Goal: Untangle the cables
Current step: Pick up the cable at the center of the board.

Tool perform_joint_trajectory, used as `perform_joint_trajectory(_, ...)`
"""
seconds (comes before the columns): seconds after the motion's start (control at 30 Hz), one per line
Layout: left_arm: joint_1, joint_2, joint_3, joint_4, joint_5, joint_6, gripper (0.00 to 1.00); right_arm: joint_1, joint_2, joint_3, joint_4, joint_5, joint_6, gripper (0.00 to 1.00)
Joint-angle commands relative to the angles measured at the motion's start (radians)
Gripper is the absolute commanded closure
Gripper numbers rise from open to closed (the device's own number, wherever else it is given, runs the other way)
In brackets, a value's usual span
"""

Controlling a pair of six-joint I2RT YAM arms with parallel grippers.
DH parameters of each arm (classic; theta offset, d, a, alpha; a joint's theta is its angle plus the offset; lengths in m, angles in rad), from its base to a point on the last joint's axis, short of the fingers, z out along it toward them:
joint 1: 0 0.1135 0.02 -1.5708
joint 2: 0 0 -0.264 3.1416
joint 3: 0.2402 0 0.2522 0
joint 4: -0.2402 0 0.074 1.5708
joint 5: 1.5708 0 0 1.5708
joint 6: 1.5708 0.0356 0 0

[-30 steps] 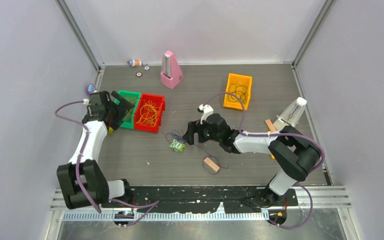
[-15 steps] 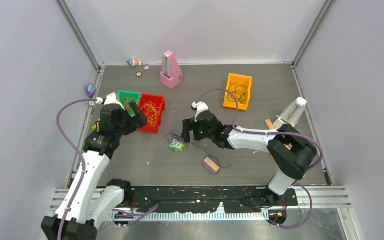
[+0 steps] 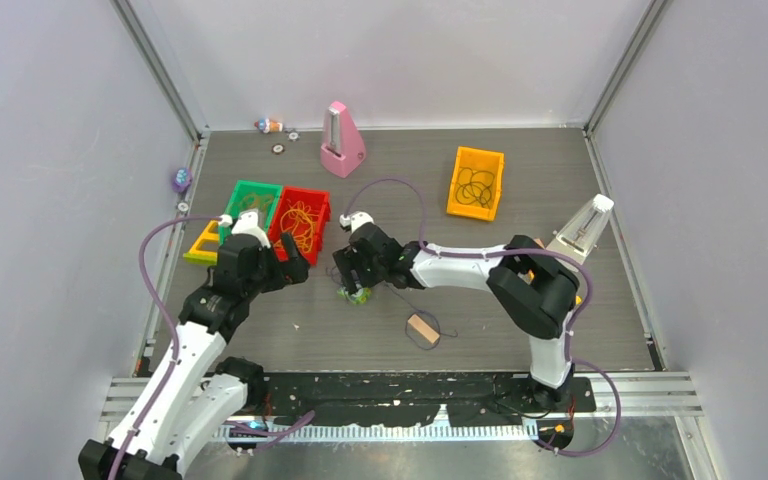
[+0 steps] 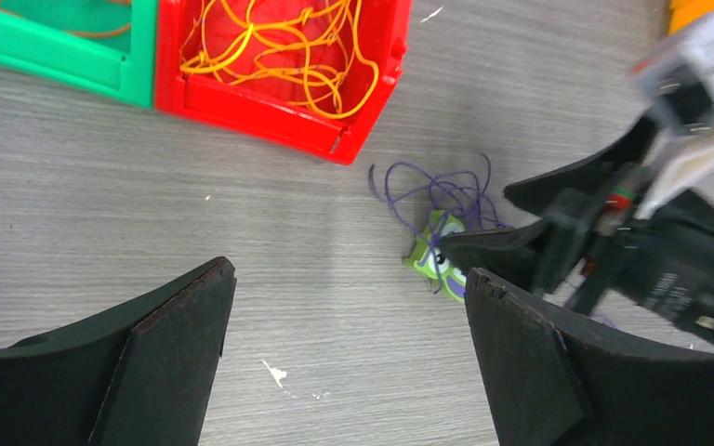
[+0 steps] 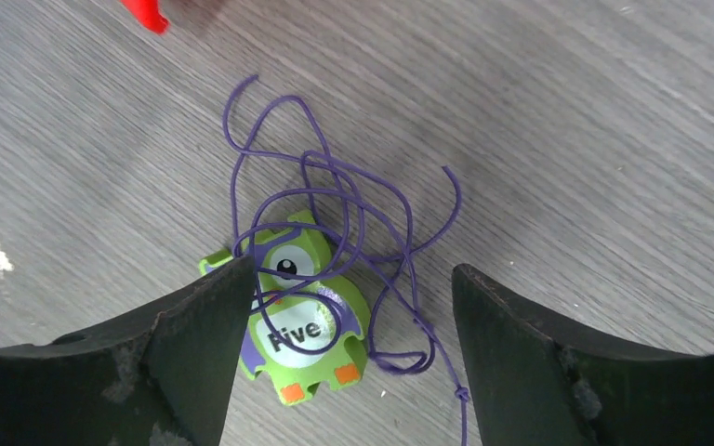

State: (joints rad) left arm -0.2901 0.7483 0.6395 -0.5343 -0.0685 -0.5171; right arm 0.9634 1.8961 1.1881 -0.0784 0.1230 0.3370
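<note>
A thin purple cable (image 5: 335, 200) lies tangled on the table, looped over a green monster toy marked "Five" (image 5: 302, 316). My right gripper (image 5: 351, 279) is open, low over them, with the toy by its left finger and cable strands between the jaws. In the top view it (image 3: 350, 270) covers most of the cable. My left gripper (image 4: 350, 274) is open and empty, left of the toy (image 4: 432, 253), near the red bin (image 3: 295, 255). Orange and yellow cables (image 4: 279, 46) fill that bin. Black cables (image 3: 475, 185) lie in an orange bin (image 3: 480, 153).
A green bin (image 3: 257, 190) and a yellow tray (image 3: 203, 245) stand left of the red bin. A pink metronome (image 3: 340, 140) is at the back, a white one (image 3: 582, 228) at right. A wooden block (image 3: 422, 328) with a dark cable loop lies near the front.
My left arm swung from the green bin forward and right toward the toy. My right gripper moved left and now sits over the toy and purple cable.
</note>
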Motion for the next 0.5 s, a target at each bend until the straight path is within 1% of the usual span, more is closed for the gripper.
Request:
perform_joint_trajectory(0.0,-0.004,-0.066,-0.005,0.071,0.022,0.029,0.06,0.011,0.049,0.064,-0.038,-0.012,-0.020,0.22)
perform_joint_trajectory(0.03,-0.004,-0.074,-0.008,0.070,0.018,0.025,0.06,0.011,0.054,0.071,-0.039,-0.014,-0.020,0.26)
perform_joint_trajectory(0.07,-0.004,-0.080,-0.012,0.068,0.015,0.021,0.05,0.012,0.061,0.073,-0.039,-0.017,-0.018,0.36)
perform_joint_trajectory(0.1,-0.004,-0.085,-0.014,0.068,0.015,0.020,0.05,0.012,0.062,0.077,-0.042,-0.018,-0.016,0.42)
perform_joint_trajectory(0.13,-0.004,-0.087,-0.017,0.068,0.014,0.021,0.05,0.011,0.060,0.079,-0.044,-0.023,-0.011,0.52)
perform_joint_trajectory(0.17,-0.004,-0.087,-0.019,0.068,0.015,0.021,0.05,0.012,0.057,0.080,-0.046,-0.027,-0.010,0.57)
perform_joint_trajectory(0.2,-0.004,-0.085,-0.019,0.069,0.017,0.021,0.05,0.012,0.042,0.079,-0.047,-0.024,-0.005,0.70)
perform_joint_trajectory(0.23,-0.004,-0.080,-0.016,0.067,0.020,0.021,0.05,0.011,0.030,0.063,-0.037,-0.016,0.000,0.77)
perform_joint_trajectory(0.27,-0.004,-0.076,-0.015,0.066,0.025,0.021,0.05,0.012,-0.010,0.048,-0.022,0.003,0.014,0.89)
perform_joint_trajectory(0.33,-0.005,-0.073,-0.014,0.068,0.035,0.020,0.06,0.010,-0.087,-0.037,0.029,0.041,0.031,0.94)
perform_joint_trajectory(0.47,-0.006,-0.071,-0.022,0.082,0.054,0.015,0.06,-0.003,-0.223,-0.114,0.059,0.068,0.043,0.94)
